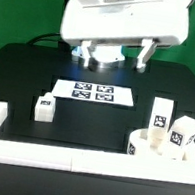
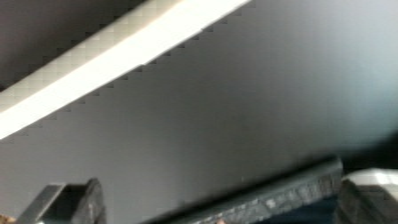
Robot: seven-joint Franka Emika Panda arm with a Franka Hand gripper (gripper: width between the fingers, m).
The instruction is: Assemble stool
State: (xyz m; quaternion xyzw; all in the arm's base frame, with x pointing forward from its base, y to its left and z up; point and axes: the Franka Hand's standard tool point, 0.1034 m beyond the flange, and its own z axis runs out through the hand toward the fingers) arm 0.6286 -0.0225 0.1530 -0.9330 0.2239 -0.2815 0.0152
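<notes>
The white two-finger gripper hangs at upper centre of the exterior view, jaws spread wide and holding nothing. The thick round white plastic seat disc lies at lower right against the long white border rail, with two blocky tagged white legs on or just behind it, one standing upright, the other at far right leaning tilted. A third leg lies at left. The parts appear rigid, light and smooth; grip a leg across its flat sides.
</notes>
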